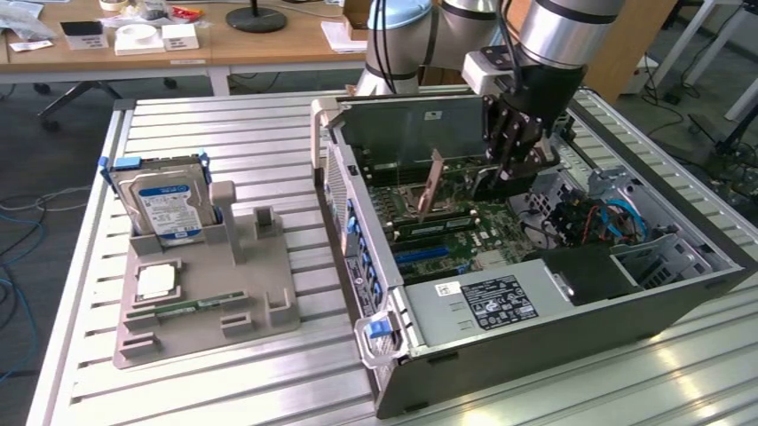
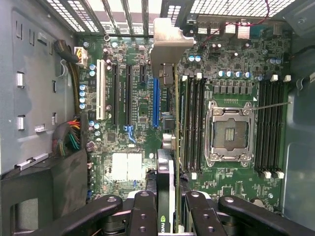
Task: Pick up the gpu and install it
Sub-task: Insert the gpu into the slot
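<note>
The claw (image 2: 170,204) is gripping the gpu (image 2: 166,172) with its fingers clamped against both faces. It is holding the card edge-down inside the open computer case (image 1: 533,346), above the motherboard (image 2: 133,162). The card is hanging just beside the long blue slot (image 2: 155,98) and is not yet seated, with its silver bracket (image 2: 170,44) facing the vented rear wall. Doing this well is, I judge, depending on holding the card upright, lining its edge over the slot's whole length and pressing evenly. The card is showing part of an Nvidia logo (image 2: 162,227). The hard drive (image 1: 166,209) on the table (image 1: 237,390) is wearing a blue label, its print unreadable.
</note>
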`<action>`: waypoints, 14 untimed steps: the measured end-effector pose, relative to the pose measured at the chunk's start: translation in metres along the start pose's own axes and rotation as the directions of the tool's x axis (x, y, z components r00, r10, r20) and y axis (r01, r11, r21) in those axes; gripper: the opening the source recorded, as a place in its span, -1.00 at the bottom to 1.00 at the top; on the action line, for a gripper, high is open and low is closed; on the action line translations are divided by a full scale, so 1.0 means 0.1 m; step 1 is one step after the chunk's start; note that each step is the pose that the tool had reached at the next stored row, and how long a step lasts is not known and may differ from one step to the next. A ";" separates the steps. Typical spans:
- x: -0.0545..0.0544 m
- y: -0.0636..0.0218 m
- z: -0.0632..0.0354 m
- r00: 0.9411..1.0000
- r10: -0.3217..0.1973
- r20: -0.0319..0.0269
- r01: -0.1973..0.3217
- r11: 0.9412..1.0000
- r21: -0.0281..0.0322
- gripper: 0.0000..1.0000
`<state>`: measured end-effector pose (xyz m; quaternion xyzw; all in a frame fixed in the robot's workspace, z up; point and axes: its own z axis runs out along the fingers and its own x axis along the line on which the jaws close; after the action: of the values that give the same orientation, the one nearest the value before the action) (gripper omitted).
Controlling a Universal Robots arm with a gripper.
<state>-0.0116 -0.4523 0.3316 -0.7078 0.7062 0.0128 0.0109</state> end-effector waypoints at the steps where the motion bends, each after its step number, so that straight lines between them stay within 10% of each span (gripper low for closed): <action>1: 0.00 0.000 0.005 1.000 0.000 0.000 0.000 1.000 0.000 -0.46; 14: 0.00 0.001 0.042 1.000 0.000 0.000 0.000 1.000 0.000 -0.46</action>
<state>-0.0117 -0.4524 0.3273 -0.7078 0.7062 0.0127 0.0108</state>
